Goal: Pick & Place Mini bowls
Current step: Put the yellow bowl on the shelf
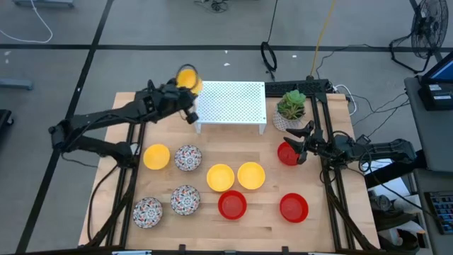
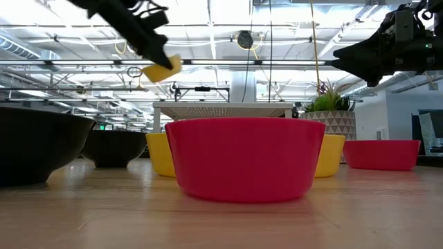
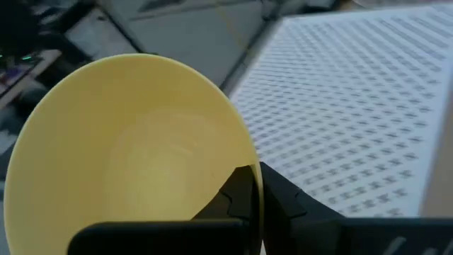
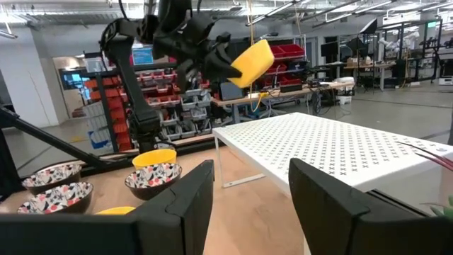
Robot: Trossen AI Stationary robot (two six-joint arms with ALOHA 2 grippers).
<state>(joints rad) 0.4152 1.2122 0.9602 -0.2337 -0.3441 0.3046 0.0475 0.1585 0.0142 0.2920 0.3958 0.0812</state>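
A yellow mini bowl (image 1: 187, 76) hangs pinched by its rim in the left gripper (image 1: 185, 88), lifted beside the white perforated rack (image 1: 230, 103), probably for placing on top; the right gripper (image 4: 244, 188) waits with fingers partly open.

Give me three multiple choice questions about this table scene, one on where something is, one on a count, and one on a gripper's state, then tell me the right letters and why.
1. Where is the lifted yellow bowl?
A. by the left end of the white rack
B. beside the plant pot
C. at the table's front edge

2. How many red bowls rest on the table?
A. one
B. three
C. five

3. What is the left gripper doing?
A. hanging open and empty
B. shut on the yellow bowl's rim
C. shut on a red bowl

Answers: 1 A, the high view shows the bowl held up at the rack's left end. 2 B, three red bowls lie toward the right and front. 3 B, the left wrist view shows its fingers clamping the rim.
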